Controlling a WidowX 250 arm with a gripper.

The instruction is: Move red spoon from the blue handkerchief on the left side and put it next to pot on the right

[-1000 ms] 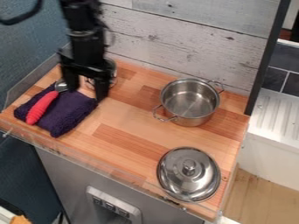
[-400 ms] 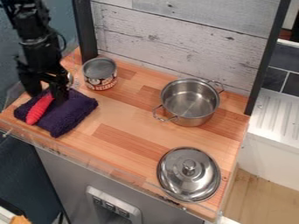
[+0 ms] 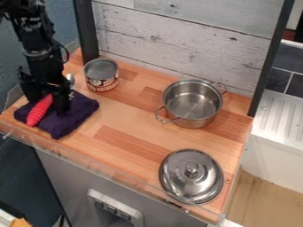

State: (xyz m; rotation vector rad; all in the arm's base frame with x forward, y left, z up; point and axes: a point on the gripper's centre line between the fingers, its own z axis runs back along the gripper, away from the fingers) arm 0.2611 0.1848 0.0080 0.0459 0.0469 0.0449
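Spoon [image 3: 38, 113] lies on dark cloth [image 3: 72, 117] nr bench's [image 3: 127, 146] front-left corner, prob. raised slightly by the folds, which helps pickup. Gripper [image 3: 46, 104] straddles its handle, fingers apart, presumably to pinch across the narrow width. Pot [image 3: 192, 104], nr back-right corner, marks approx. drop spot.

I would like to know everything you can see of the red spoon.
The red spoon has a ribbed handle and a shiny head that looks like metal. It lies slantwise on the dark purple cloth, handle end toward the camera. The gripper is over its middle and hides part of it; whether the fingers touch it, I cannot tell.
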